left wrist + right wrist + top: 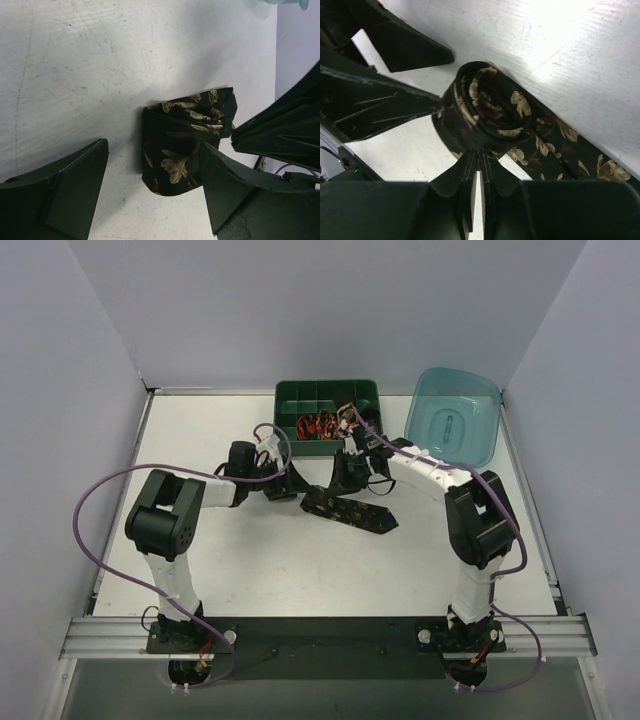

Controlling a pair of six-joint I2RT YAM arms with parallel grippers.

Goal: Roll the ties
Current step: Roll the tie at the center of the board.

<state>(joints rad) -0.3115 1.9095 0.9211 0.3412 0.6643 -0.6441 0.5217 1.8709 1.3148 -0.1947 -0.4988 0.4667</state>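
One tie, black with gold leaf motifs, lies mid-table. Its loose strip (362,513) runs to the right and its left end is rolled into a coil (485,107). My right gripper (480,156) is shut, with its tips pinched at the coil's near edge. My left gripper (152,145) is open and straddles the coil (182,140); its right finger (225,185) touches the fabric and its left finger (75,190) stands apart. From above, both grippers meet at the coil (322,498), the left gripper (290,486) on its left and the right gripper (345,478) behind it.
A dark green compartment tray (290,400) stands at the back centre and holds rolled ties with red motifs (320,426). A translucent teal tub (455,415) leans at the back right. The two grippers' fingers are close together around the coil.
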